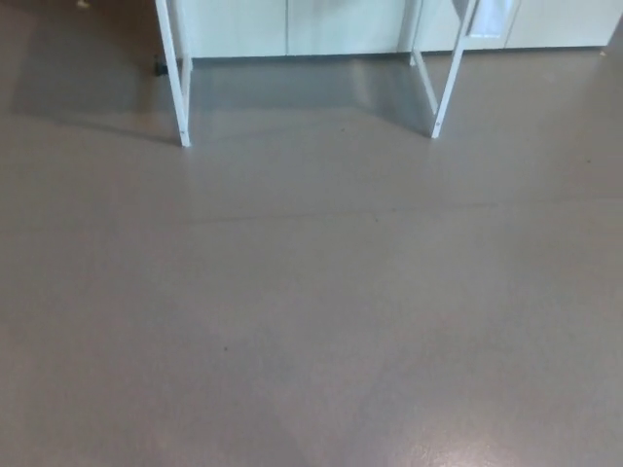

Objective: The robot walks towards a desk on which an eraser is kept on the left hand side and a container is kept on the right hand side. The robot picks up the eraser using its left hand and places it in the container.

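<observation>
- Neither of my hands shows in the head view, so I cannot tell whether their fingers are apart or together.
- Nearest me is only grey floor, smooth, with a faint seam running left to right across the middle distance and a pale sheen at the near right.
- Far ahead stand two white desk legs: the left leg and the right leg, well apart.
- Behind them runs a row of pale cabinet fronts.
- The desk top is cut off, so I see neither eraser nor container.
</observation>
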### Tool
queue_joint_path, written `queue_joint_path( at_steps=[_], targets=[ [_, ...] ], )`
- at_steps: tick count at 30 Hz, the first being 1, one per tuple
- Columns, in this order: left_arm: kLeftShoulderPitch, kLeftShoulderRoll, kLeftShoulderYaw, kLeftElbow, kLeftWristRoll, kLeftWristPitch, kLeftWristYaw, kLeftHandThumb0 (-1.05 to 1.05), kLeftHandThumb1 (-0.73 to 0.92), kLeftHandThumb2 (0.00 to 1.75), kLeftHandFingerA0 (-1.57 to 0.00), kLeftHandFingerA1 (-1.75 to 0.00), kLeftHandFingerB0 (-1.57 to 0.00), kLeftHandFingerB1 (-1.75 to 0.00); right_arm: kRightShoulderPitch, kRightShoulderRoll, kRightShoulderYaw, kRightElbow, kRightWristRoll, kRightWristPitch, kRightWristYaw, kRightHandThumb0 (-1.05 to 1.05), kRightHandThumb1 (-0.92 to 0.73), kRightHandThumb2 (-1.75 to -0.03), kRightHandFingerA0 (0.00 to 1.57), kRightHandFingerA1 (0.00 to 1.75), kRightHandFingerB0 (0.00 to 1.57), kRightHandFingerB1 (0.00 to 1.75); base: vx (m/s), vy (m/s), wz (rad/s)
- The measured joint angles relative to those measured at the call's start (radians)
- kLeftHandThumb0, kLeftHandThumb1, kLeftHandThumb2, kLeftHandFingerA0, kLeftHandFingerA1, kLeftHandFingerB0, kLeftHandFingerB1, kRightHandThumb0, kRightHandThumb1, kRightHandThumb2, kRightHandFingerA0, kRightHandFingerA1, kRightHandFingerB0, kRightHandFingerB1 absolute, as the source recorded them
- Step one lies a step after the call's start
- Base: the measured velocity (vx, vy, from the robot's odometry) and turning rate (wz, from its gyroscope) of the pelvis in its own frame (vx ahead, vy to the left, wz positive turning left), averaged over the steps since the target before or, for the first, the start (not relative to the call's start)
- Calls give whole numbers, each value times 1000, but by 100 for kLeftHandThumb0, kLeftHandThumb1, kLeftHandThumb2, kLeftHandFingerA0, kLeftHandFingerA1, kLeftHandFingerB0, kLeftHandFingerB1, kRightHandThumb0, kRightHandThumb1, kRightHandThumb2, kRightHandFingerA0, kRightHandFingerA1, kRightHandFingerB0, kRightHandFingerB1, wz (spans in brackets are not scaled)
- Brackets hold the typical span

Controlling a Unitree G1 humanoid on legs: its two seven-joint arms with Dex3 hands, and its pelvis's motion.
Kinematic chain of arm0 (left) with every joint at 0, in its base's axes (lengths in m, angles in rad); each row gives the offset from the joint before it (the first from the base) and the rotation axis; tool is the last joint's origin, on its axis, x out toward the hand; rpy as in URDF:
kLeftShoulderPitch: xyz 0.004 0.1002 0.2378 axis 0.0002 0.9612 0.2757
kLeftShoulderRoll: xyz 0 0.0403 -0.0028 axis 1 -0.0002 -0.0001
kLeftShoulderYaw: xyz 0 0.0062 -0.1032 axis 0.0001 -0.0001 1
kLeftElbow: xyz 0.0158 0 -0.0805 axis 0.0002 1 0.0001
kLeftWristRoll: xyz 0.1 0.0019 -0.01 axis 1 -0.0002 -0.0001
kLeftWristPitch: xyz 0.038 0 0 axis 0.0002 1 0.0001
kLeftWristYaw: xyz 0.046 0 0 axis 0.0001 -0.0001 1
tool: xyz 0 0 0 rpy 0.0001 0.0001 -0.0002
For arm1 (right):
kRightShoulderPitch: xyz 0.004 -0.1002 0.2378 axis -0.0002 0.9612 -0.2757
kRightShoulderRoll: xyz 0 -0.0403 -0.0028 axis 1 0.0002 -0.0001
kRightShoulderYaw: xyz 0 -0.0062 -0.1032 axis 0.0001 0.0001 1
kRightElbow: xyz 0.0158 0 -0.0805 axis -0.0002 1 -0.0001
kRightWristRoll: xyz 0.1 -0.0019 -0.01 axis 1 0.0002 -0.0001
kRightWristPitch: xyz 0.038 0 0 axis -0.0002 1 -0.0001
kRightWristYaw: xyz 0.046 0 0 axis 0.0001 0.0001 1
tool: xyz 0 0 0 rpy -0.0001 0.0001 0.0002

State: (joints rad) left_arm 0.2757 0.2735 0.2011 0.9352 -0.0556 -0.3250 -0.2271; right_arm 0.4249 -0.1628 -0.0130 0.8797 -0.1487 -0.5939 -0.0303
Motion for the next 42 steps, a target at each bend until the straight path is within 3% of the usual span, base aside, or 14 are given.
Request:
queue_joint_path(
  at_steps=[1,7,8,10,11,26,27,28,31,32,33,36,37,42],
  targets=[
    [0,1,-1,0,0,-2,0,-50,30,95,-39,-109,-23,-77,0,0,0,0,0,0,0,-36,-56,-57,64,46,48,39,139,107,0],
    [-18,1,-5,-11,-1,-6,4,-44,27,102,-36,-115,-23,-82,-49,0,3,26,-7,-3,-12,-36,-57,-57,64,45,47,39,127,-10,9],
    [-24,1,-4,-13,-1,-6,4,-44,27,102,-36,-115,-22,-82,-53,0,4,18,-8,-2,-14,-44,-47,-77,56,55,41,50,91,-123,13],
    [-46,1,-1,-16,-3,-6,4,-45,29,100,-37,-114,-22,-80,-74,0,5,-1,-9,1,-16,-43,-47,-76,56,56,42,50,56,-167,14],
    [-55,2,0,-17,-4,-6,5,-45,30,99,-42,-110,-25,-78,-82,0,5,-5,-9,2,-16,-32,-57,-57,65,44,49,40,127,-227,26],
    [-87,-13,-7,-12,-2,0,19,-44,30,102,-40,-113,-25,-81,-115,-15,2,31,-8,15,-36,-29,-59,-58,67,44,50,40,98,13,-1],
    [-86,-13,-7,-12,-2,0,19,-40,30,102,-52,-85,-25,-66,-114,-15,2,35,-8,15,-36,-29,-59,-58,67,45,51,40,169,187,16],
    [-85,-15,-7,-14,-2,2,19,-45,34,99,-39,-112,-23,-78,-111,-14,2,40,-7,14,-36,-30,-59,-58,67,45,50,40,119,218,30],
    [-83,-3,-4,-13,-3,3,20,-40,30,101,-53,-85,-25,-65,-110,-4,1,45,-5,12,-34,-30,-59,-58,68,46,50,40,103,182,-8],
    [-85,-2,-4,-11,-3,3,21,-39,30,101,-53,-85,-26,-66,-110,-2,1,45,-3,12,-32,-29,-59,-58,68,47,50,40,124,55,6],
    [-86,-2,-5,-10,-3,4,22,-43,32,100,-40,-112,-25,-78,-112,-1,0,45,-2,12,-30,-29,-59,-58,67,46,50,40,83,63,6],
    [-91,-2,-5,-7,-3,4,23,-39,29,101,-55,-86,-27,-67,-117,0,-3,45,1,12,-26,-29,-60,-58,66,46,50,40,63,-6,6],
    [-94,-2,-5,-3,-3,4,23,-45,33,99,-41,-111,-25,-78,-118,0,-3,45,1,12,-25,-29,-60,-58,67,45,50,40,78,-56,8],
    [-95,0,-7,6,-3,4,24,-46,33,99,-42,-111,-26,-79,-117,-1,-2,43,0,10,-24,-30,-60,-57,67,45,50,40,88,-163,12]
  ],
)
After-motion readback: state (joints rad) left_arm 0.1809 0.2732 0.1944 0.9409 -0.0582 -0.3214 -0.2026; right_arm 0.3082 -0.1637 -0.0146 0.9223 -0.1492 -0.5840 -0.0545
